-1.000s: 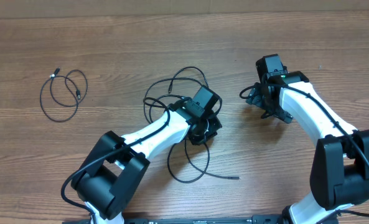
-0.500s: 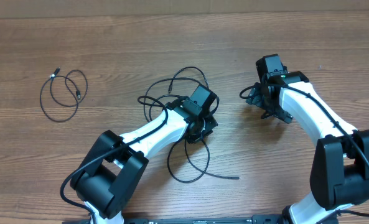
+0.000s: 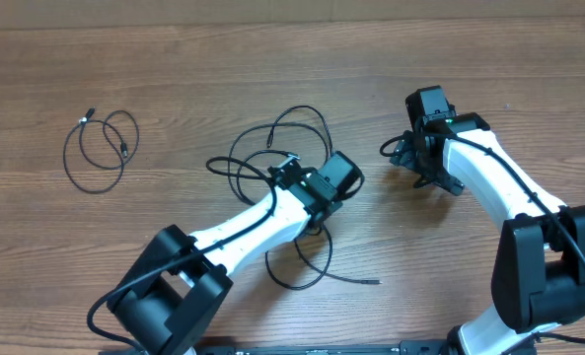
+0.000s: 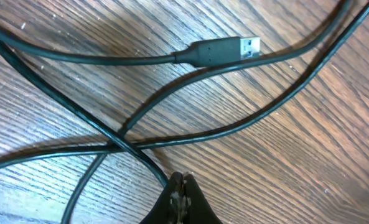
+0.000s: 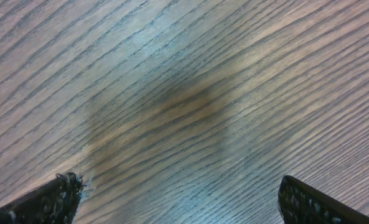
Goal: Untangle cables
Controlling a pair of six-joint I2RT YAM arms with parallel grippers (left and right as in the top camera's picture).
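A tangle of thin black cables (image 3: 272, 148) lies at the table's middle, with one loop (image 3: 297, 261) trailing toward the front and a plug end (image 3: 374, 281). My left gripper (image 3: 322, 202) sits in the tangle, shut. In the left wrist view its tips (image 4: 182, 180) are pressed together where a cable strand (image 4: 140, 160) runs in under them. Crossing strands (image 4: 119, 146) and a silver-tipped USB plug (image 4: 224, 50) lie just beyond. My right gripper (image 3: 418, 166) stands open to the right, over bare wood (image 5: 184, 112), with nothing between its fingers (image 5: 66, 190).
A separate coiled black cable (image 3: 100, 148) lies alone at the far left of the wooden table (image 3: 489, 59). Both arm bases stand at the front edge.
My left gripper has swung to the left and turned. The tangle has not shifted, but one loop of the arm's own cable now reaches further left. The right arm has not moved.
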